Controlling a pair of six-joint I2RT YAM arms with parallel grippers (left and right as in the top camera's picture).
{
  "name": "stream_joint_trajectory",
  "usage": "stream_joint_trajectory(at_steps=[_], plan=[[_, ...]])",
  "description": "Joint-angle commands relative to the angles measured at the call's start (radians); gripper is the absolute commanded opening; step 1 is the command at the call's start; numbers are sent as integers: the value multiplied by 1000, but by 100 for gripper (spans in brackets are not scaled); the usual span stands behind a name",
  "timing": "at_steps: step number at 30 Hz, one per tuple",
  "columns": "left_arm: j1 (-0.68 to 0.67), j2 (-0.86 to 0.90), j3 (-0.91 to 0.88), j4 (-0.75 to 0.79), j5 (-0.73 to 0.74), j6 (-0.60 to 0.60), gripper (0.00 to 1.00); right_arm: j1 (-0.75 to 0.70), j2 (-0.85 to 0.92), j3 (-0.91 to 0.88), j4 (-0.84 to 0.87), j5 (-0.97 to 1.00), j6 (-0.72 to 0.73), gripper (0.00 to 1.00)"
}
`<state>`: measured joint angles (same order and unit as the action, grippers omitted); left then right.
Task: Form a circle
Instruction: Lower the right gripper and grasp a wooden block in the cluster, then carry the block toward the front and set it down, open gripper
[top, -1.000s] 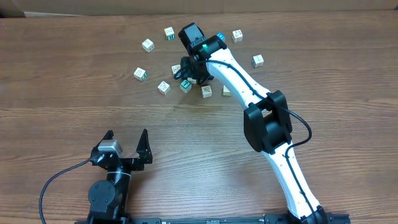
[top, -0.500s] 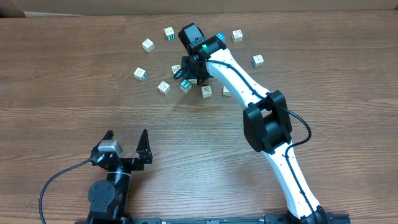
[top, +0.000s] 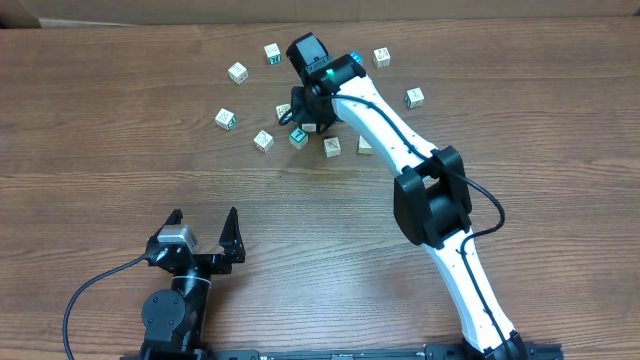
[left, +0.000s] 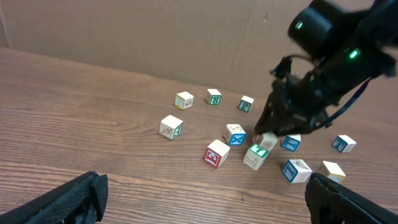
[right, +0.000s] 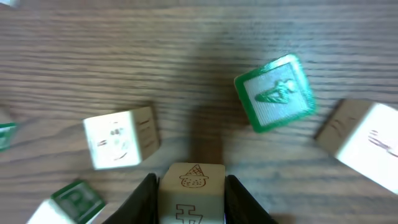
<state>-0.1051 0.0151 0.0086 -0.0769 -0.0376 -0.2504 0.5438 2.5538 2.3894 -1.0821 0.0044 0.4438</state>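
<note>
right jaws have closed onto a printed wooden cube (right: 193, 193).

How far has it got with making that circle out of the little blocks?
Partway, I'd guess. Done: a cluster of wooden cubes sits close together, more an arc than a ring. In hand: the right gripper is shut on a cube with an ice-cream cone drawing. Left: setting it down to close the ring. The left gripper sits open, holding nothing.
</note>
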Motion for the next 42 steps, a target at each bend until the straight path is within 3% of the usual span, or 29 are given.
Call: stream_joint_trajectory(at_steps=[1,11,16,22,32,42], plan=[[-8,-11,-3,2,5,27,100,-2,-169,42,-21,2,-2,27],[-8,-11,-3,2,5,27,100,31,-248,17,-254,-93,6,20],[-8,-11,-3,2,5,27,99,72,-247,-53,-288,-124,66,21],[-8,-11,-3,2,5,27,100,147,-247,-182,-228,-118,112,22],[-8,-11,-3,2,5,27,99,240,-247,-433,32,-118,163,22],[-8,-11,-3,2,5,27,100,253,-247,-486,90,-15,185,24]])
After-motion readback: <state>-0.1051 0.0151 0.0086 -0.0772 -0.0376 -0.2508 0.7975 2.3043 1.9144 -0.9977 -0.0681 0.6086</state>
